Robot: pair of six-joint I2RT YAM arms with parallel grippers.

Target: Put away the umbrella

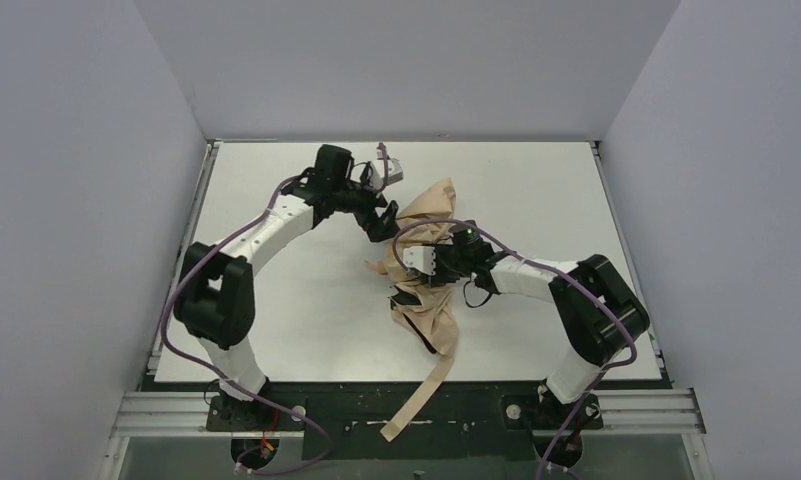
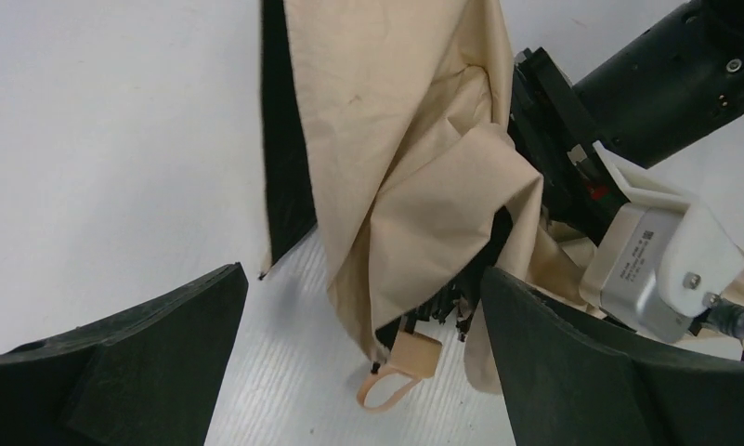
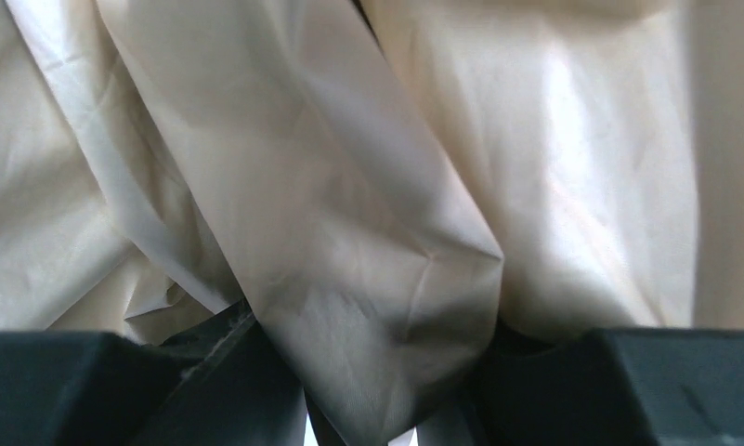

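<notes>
The umbrella (image 1: 431, 215) lies collapsed and crumpled on the white table, beige fabric over black ribs. Its long strap (image 1: 423, 392) trails off the table's near edge. My left gripper (image 1: 386, 222) stands open at the umbrella's far end. In the left wrist view its fingers (image 2: 136, 362) flank the fabric (image 2: 414, 158) and the small tan handle (image 2: 416, 355) with its loop, touching neither. My right gripper (image 1: 434, 270) is shut on the umbrella's middle. In the right wrist view a fold of fabric (image 3: 368, 307) is bunched between its fingers (image 3: 646, 381). The shaft is hidden.
The white table (image 1: 306, 320) is walled in by grey panels on three sides. A metal rail (image 1: 176, 415) runs along the near edge, by the arm bases. The right arm's wrist camera housing (image 2: 660, 260) sits close to my left gripper's right finger.
</notes>
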